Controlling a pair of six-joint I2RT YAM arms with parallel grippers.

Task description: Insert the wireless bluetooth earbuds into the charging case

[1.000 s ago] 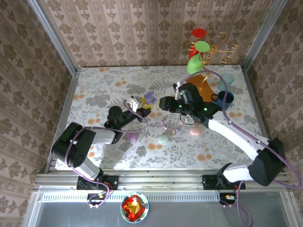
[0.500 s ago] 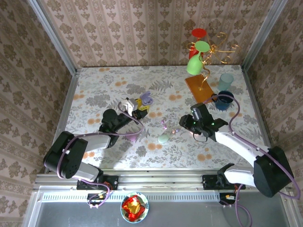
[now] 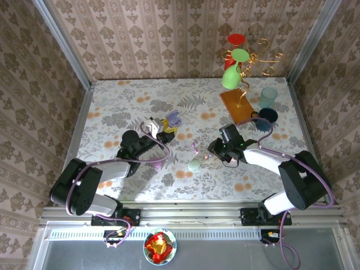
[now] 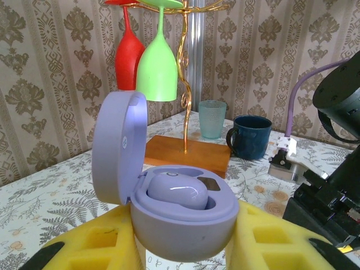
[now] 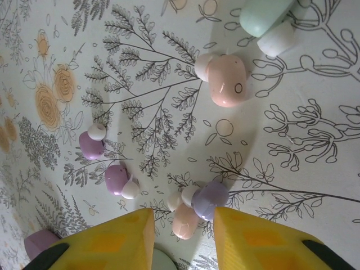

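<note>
The left gripper [image 4: 183, 245] is clenched on the open lilac charging case [image 4: 185, 225], its yellow fingers [image 4: 95, 247] cut off by the lower edge. One seated earbud [image 4: 174, 190] lies in the well, a detail too small to read from above. The right gripper [image 5: 181, 218] hangs low over the table [image 5: 292, 140] with its jaws apart, straddling a pink bud [image 5: 184, 222] and a lilac bud [image 5: 209, 198]. Whether the lilac one touches the finger beside it is unclear. A pale green curve [image 5: 160, 262] is cropped below them; the top view shows a whole mint case [image 3: 194, 165]. Farther off lie other loose earbuds [image 5: 228, 79], the mint one [image 5: 264, 12] cut by the frame. Behind the held case stand a mug [image 4: 250, 136] and hanging glasses [image 4: 160, 62].
</note>
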